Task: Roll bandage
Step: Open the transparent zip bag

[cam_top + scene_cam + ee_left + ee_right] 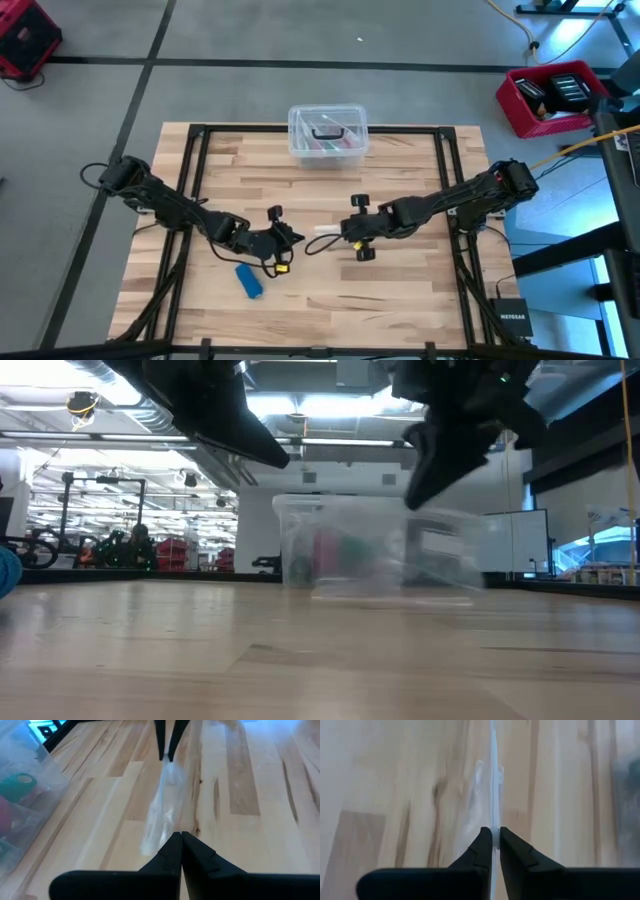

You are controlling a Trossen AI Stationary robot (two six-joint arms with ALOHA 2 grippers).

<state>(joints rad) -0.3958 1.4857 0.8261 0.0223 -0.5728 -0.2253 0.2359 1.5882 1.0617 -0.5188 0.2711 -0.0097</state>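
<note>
The bandage (pixel 249 281) is a compact blue roll lying on its side on the wooden table, near the front and just left of my left gripper; in the low view the bandage (pixel 7 572) shows at the far left edge. No gripper touches it. A small clear plastic bag (pixel 322 233) hangs from my right gripper (pixel 338 236) at the table's middle. Only my right gripper is shut on the bag (pixel 162 805). My left gripper (pixel 180 836) is shut on nothing, slanting down from the table's left. The bag runs from just beyond its fingertips toward my right gripper (pixel 167 752). My right gripper (pixel 495 832) pinches the thin edge of the bag's other end (pixel 494 822) between its two fingers, slanting steeply down from the table's right. The plastic (pixel 492 780) stands edge-on beyond the fingertips, running along their line toward the other arm.
A clear plastic lidded box (pixel 327 133) with coloured rolls inside stands at the table's far middle, and the box (pixel 380 555) also shows in the low view. Black frame bars (pixel 190 200) run along the table's left and right sides. A red crate (pixel 555 95) sits on the floor beyond.
</note>
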